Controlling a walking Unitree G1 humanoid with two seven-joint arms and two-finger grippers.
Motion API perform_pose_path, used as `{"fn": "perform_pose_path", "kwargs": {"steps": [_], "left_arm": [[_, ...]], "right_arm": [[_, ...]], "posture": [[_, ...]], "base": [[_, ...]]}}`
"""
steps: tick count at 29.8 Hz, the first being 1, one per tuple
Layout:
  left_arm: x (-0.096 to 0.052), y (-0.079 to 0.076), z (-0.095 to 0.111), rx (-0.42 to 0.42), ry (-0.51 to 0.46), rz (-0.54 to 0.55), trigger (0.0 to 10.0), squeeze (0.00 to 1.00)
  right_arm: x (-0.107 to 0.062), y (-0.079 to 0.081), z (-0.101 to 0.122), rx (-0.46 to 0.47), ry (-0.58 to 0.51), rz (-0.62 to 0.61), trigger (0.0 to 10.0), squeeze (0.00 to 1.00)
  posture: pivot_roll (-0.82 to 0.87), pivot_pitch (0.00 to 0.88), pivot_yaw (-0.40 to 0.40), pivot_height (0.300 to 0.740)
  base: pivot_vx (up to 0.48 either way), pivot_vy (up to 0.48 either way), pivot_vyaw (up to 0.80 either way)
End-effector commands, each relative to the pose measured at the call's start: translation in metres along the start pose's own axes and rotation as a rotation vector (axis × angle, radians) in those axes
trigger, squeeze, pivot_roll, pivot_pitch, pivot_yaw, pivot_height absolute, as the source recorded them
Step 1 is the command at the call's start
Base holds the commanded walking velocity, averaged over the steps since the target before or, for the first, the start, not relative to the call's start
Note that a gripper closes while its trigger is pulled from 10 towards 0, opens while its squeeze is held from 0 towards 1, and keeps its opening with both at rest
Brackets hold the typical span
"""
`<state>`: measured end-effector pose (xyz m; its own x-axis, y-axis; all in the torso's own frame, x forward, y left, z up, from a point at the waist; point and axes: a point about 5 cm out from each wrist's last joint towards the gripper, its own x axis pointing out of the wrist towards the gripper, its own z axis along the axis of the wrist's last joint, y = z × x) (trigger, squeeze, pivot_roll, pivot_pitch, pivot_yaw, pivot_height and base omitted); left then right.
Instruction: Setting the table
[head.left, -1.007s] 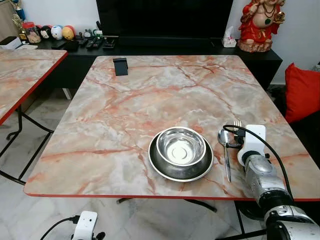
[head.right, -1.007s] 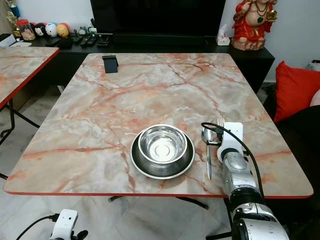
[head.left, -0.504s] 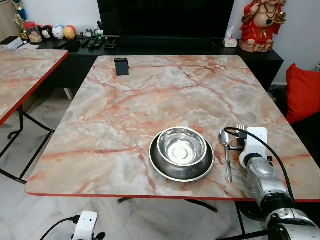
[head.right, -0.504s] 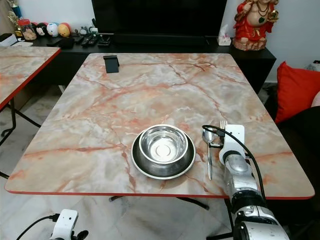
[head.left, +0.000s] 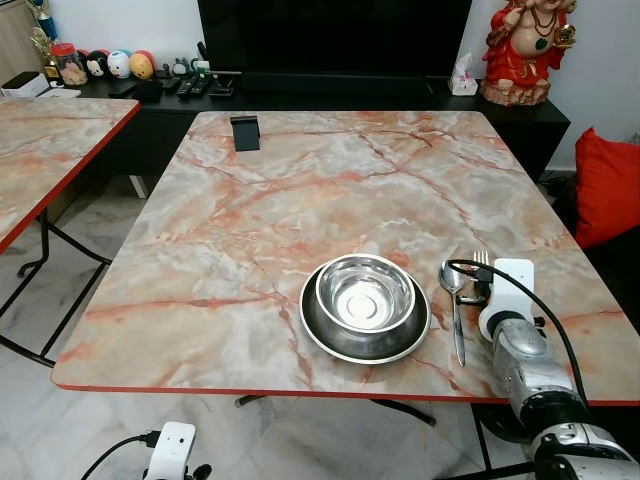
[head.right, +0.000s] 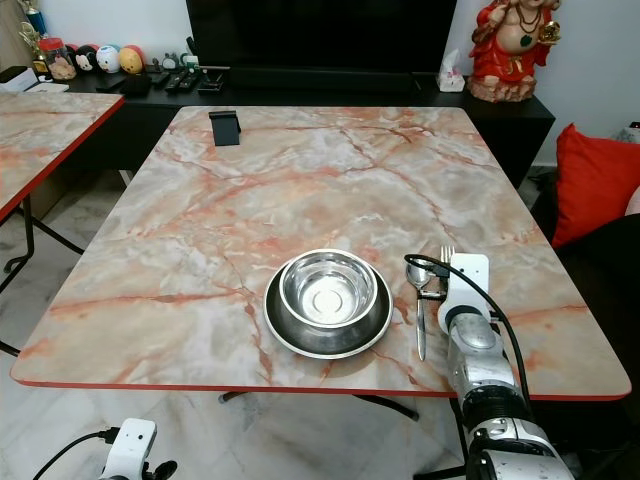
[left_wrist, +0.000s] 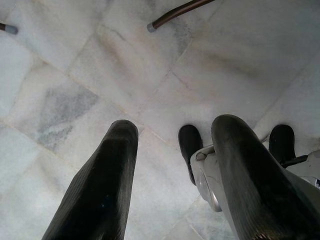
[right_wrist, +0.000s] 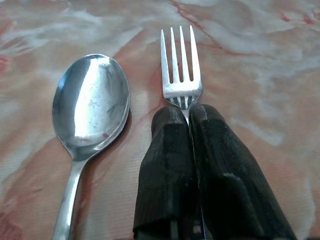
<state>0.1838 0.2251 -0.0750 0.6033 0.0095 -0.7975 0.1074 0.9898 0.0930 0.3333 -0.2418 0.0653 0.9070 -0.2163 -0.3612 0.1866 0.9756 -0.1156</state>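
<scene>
Little has been moved over the last second: the fork (right_wrist: 180, 75) is kept pinched at its neck between the closed fingers of the right gripper (right_wrist: 188, 116), low over the near right part of the table (head.left: 300, 190), and only a slight camera shift is seen. The left gripper (left_wrist: 170, 175) is hung idle over the floor with its fingers spread and nothing held.

The fork is judged to be in the course of being laid just beside the spoon (head.left: 455, 300), which lies flat to the right of the plate (head.left: 364, 335). For a clean placement, the fork should be lowered until flat, kept parallel to the spoon without touching it, and only then released.

A steel bowl (head.left: 365, 292), seen to be empty, is nested in the plate.
</scene>
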Motion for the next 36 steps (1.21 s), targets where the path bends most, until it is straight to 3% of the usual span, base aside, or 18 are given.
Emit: {"fn": "perform_pose_path", "kwargs": {"steps": [1, 2, 4, 23, 24, 25, 36], "left_arm": [[-0.0007, 0.0021, -0.0023, 0.009, 0.014, 0.002, 10.0, 0.0], [-0.0007, 0.0023, -0.0024, 0.008, 0.014, 0.002, 10.0, 0.0], [-0.0007, 0.0024, -0.0024, 0.008, 0.015, 0.002, 10.0, 0.0], [-0.0008, 0.0028, -0.0023, 0.01, 0.015, 0.002, 10.0, 0.0], [-0.0008, 0.0028, -0.0022, 0.01, 0.015, 0.001, 10.0, 0.0], [-0.0008, 0.0028, -0.0022, 0.009, 0.015, 0.001, 10.0, 0.0], [-0.0008, 0.0031, -0.002, 0.009, 0.014, 0.002, 10.0, 0.0]], "right_arm": [[-0.002, 0.0021, -0.0073, 0.001, 0.024, 0.006, 10.0, 0.21], [-0.0022, 0.0025, -0.0075, 0.001, 0.025, 0.008, 10.0, 0.36], [-0.0024, 0.0028, -0.0079, 0.001, 0.026, 0.009, 10.0, 0.45], [-0.0029, 0.0006, -0.0086, -0.001, 0.031, 0.001, 10.0, 0.45], [-0.0029, 0.0005, -0.0085, -0.001, 0.031, 0.001, 10.0, 0.54], [-0.0029, 0.0003, -0.0083, -0.001, 0.031, 0.002, 10.0, 0.69], [-0.0028, 0.0009, -0.0084, -0.002, 0.033, 0.003, 10.0, 0.71]], "posture": [[-0.01, 0.0, 0.002, 0.74], [-0.01, 0.0, 0.003, 0.74], [-0.01, 0.0, 0.003, 0.74], [0.0, 0.0, 0.005, 0.74], [0.0, 0.0, 0.006, 0.74], [0.0, 0.0, 0.006, 0.74], [0.0, 0.0, 0.007, 0.74]], "base": [[0.0, 0.0, 0.0], [0.0, 0.0, 0.0], [0.0, 0.0, 0.0], [0.0, 0.0, 0.0], [0.0, 0.0, 0.0], [0.0, 0.0, 0.0], [0.0, 0.0, 0.0]]}}
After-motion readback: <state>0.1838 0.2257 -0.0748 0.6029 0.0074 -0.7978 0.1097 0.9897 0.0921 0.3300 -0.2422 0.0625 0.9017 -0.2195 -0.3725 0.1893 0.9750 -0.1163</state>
